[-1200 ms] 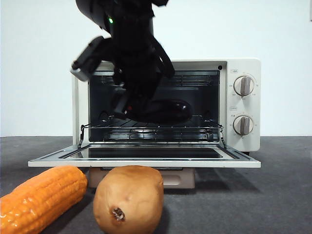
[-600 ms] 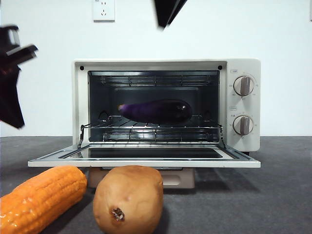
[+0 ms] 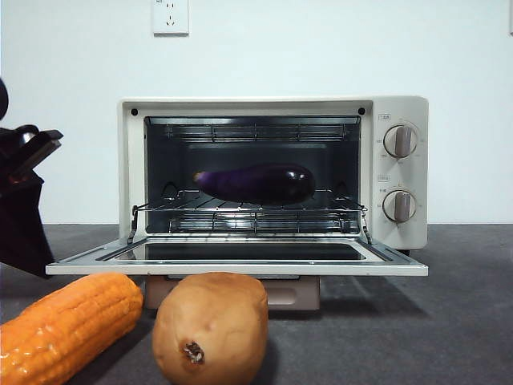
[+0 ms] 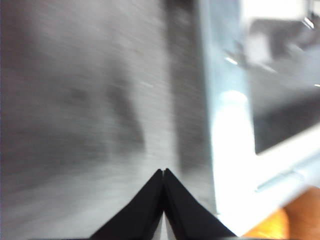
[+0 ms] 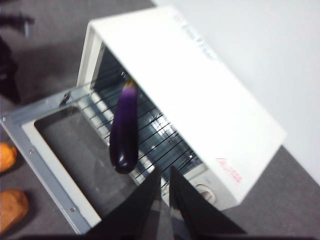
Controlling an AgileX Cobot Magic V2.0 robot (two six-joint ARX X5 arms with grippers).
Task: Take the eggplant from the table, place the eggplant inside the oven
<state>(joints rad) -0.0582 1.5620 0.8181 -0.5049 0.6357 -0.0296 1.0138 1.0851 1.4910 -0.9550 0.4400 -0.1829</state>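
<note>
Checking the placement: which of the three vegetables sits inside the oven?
The eggplant: it lies on the rack inside the open oven, while the corn and potato lie on the table in front.

A staged test setup rather than a lived-in kitchen: a toaster oven [image 3: 272, 180] stands alone on a bare grey tabletop [image 3: 449, 321] against a plain white wall [image 3: 72, 104], with one power socket [image 3: 170, 16] at upper left.
</note>
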